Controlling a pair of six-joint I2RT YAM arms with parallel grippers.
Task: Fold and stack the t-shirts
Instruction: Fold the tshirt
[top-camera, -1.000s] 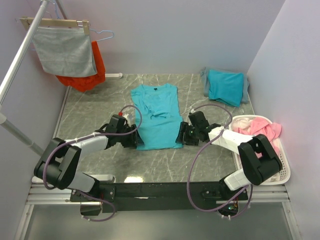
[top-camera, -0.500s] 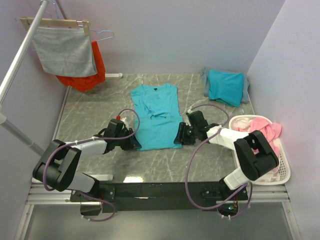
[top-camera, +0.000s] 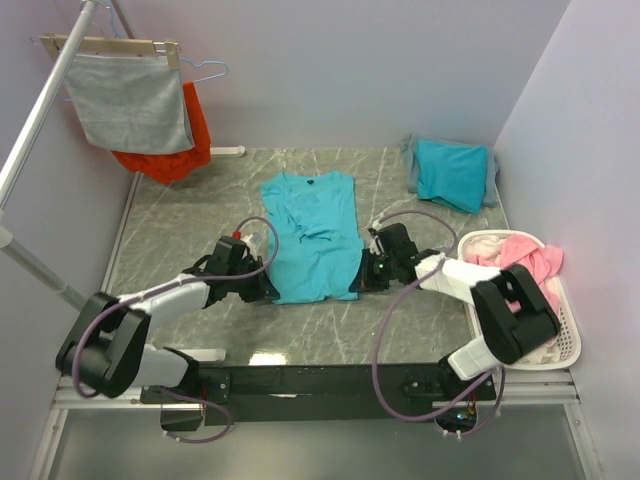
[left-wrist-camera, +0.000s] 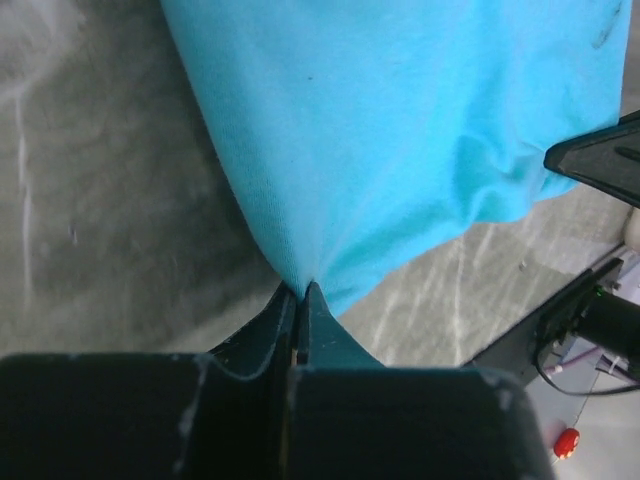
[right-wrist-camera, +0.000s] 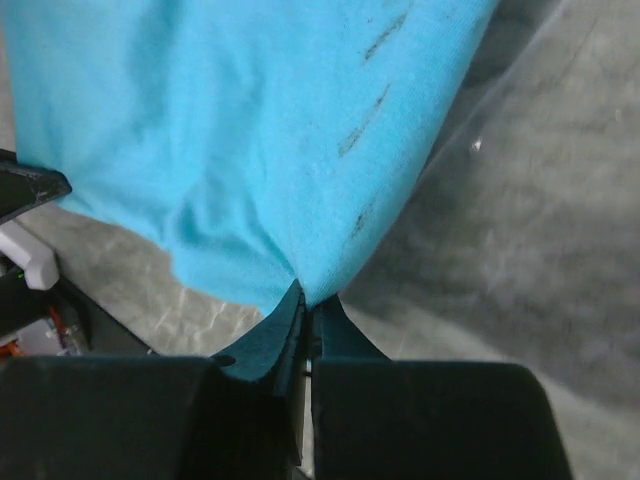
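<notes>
Left hand (top-camera: 271, 290) and right hand (top-camera: 358, 282) have clamped the t-shirt (top-camera: 315, 245) hem, it seems, on the marbled table (top-camera: 180, 220).

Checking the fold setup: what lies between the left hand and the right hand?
The spread t-shirt, its lower edge running from left hand to right hand, each shut on a bottom corner. The top view shows it.

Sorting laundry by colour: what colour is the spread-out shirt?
The shirt is turquoise-teal, clearest in the top view.
</notes>
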